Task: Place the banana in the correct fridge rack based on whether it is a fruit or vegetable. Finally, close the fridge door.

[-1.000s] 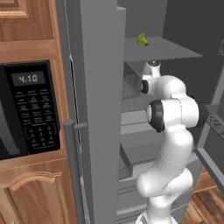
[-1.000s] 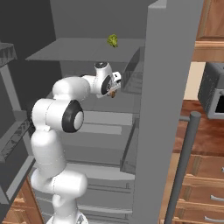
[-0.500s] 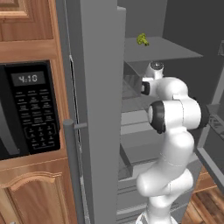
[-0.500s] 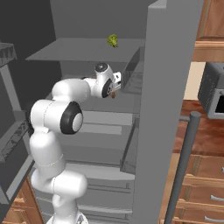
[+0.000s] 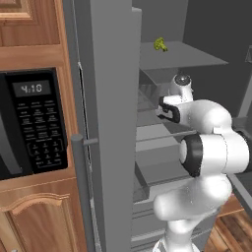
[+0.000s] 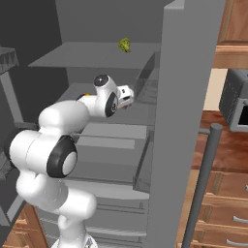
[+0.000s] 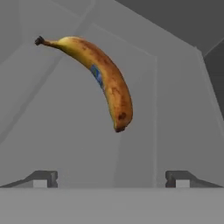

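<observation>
The banana [image 7: 103, 78], yellow with brown speckles, a blue sticker and a dark stem, lies free on a grey fridge shelf [image 7: 57, 131] in the hand view. My gripper [image 7: 111, 178] is open just short of it. Its two fingertips [image 7: 43, 177] stand wide apart and touch nothing. In both base views my arm reaches into the fridge at the middle shelf [image 6: 116, 114], under the upper rack [image 6: 92, 53]. The fridge door [image 5: 106, 123] stands open.
A small lumpy green vegetable [image 5: 160, 44] [image 6: 125, 45] sits on the upper rack. The door's long handle [image 5: 81, 187] [image 6: 203, 184] stands well apart from the arm. A black microwave [image 5: 32, 123] is set in the wooden cabinets, and drawers [image 6: 106, 145] lie below the hand.
The gripper has gone from shut to wide open and has let go of the banana, which now rests on the shelf. The hand has shifted slightly.
</observation>
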Controlling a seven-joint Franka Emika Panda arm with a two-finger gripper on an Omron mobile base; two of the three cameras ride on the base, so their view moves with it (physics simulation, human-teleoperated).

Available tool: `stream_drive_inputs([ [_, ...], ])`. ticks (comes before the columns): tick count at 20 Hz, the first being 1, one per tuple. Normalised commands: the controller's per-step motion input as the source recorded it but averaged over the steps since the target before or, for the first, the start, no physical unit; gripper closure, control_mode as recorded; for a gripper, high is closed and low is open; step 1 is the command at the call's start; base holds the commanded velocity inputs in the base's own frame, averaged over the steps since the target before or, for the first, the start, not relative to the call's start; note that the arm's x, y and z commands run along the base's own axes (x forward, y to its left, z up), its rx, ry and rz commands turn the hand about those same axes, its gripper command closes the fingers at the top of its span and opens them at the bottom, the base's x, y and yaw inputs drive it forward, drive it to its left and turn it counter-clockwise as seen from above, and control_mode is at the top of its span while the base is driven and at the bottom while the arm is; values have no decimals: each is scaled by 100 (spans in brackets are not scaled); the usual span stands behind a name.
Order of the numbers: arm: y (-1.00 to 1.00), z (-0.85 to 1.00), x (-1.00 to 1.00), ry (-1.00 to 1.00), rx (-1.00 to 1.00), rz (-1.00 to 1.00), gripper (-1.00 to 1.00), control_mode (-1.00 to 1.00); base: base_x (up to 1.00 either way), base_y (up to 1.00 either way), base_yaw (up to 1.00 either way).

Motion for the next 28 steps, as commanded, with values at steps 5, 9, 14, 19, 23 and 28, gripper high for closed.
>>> stream_drive_inputs([
  [5,16,32,-98,-1,19,0,-100,-100,0,0,0],
  [9,26,14,-72,-4,31,-4,-100,-100,0,0,0],
  [14,34,40,-71,0,26,-5,-100,-100,0,0,0],
  [19,28,27,-65,1,18,-7,-100,-100,0,0,0],
  [23,8,11,-92,-1,4,-10,-100,-100,0,0,0],
  [28,6,0,-76,0,-1,-8,-100,-100,0,0,0],
])
